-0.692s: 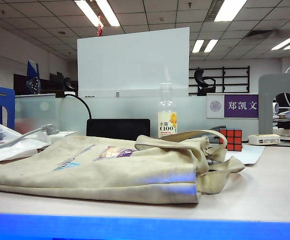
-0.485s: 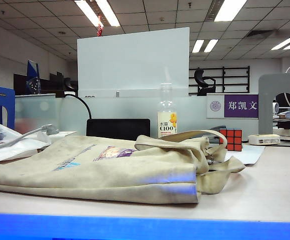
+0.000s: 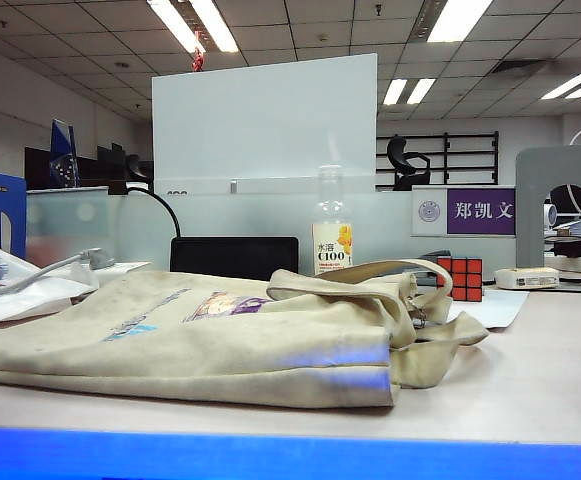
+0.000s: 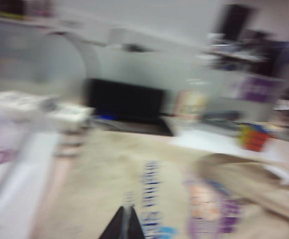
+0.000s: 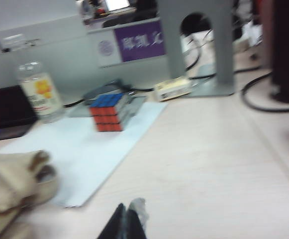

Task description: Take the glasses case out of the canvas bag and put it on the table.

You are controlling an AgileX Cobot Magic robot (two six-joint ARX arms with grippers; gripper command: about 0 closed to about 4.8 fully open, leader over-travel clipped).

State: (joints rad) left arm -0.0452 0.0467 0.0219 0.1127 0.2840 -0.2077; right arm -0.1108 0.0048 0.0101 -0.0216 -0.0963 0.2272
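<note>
Canvas bag (image 3: 200, 335): floppy beige cloth, soiled, lying flat on the worktop (image 3: 530, 370); strap handles looped at its mouth.
Glasses case: not visible in any view.
Worktop: smooth, pale beige.
Cube (image 5: 109, 112): red and blue tiles, on a pale sheet.
Left claw (image 4: 126, 224): tips pressed together, empty, in front of the bag.
Right claw (image 5: 128, 219): tips together, empty, over bare worktop.
</note>
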